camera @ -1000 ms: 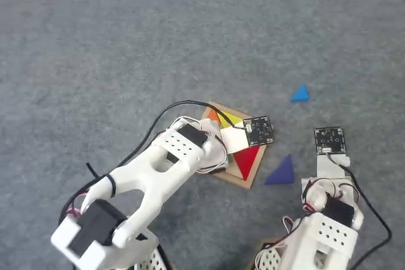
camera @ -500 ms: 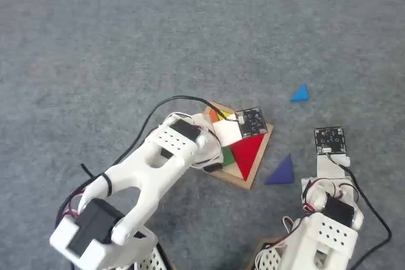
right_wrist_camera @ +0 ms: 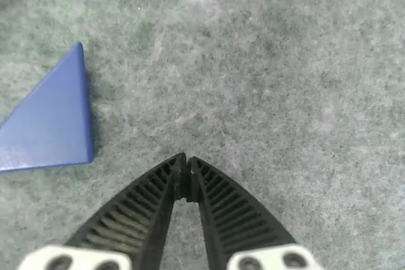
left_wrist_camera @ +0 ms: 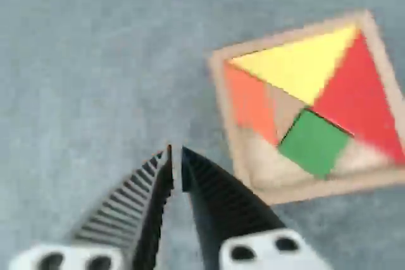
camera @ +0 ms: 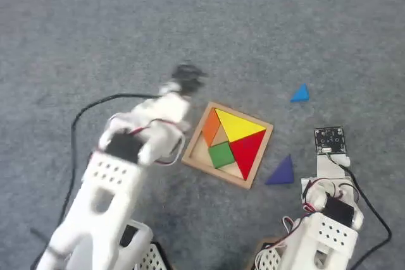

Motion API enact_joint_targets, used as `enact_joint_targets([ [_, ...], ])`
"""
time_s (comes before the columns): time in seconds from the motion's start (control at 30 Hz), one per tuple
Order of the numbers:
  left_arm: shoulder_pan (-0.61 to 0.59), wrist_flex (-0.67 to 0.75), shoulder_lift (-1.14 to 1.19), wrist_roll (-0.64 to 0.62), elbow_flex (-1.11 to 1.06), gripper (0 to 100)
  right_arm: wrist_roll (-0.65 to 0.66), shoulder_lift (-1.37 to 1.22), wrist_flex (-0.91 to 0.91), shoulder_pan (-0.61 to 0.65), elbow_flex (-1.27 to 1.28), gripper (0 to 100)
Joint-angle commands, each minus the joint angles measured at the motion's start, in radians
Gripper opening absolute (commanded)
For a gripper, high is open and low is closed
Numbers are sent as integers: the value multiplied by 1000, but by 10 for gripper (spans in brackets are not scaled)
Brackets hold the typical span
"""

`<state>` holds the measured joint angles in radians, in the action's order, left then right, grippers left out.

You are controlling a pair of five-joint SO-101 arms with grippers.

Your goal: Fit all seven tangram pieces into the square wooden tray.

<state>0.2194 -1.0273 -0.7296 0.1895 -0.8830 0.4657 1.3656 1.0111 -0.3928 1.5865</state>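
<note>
Hovering nr tray, left gripper closed, empty; right gripper closed beside blue triangle.

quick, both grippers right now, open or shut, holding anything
Left gripper: closed, holding nothing.
Right gripper: closed, holding nothing.

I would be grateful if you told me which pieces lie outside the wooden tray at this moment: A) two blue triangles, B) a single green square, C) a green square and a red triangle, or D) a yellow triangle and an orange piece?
A: the dark blue triangle and the smaller light blue triangle lie on the grey carpet outside the tray, while the yellow triangle, red triangle, orange piece and green square sit inside it.
</note>
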Motion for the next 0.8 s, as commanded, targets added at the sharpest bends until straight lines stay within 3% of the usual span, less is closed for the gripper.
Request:
enact_joint_targets([
  [0.0, -152, -8, -219, -167, -154, 17, 11, 16, -16, 13, -6, 13],
  [0.23, -342, 161, -470, -173, -509, 18, 100, 5, -1, 10, -60, 41],
  [0.47, -430, 367, -775, -173, -794, 19, 104, -5, 222, 41, -359, 97],
  [0.63, -431, 227, -976, -173, -808, 19, 98, -219, 280, 219, -470, 101],
  [0.77, -427, 12, -1086, -173, -800, 19, 2, -503, 243, 325, -582, 98],
])
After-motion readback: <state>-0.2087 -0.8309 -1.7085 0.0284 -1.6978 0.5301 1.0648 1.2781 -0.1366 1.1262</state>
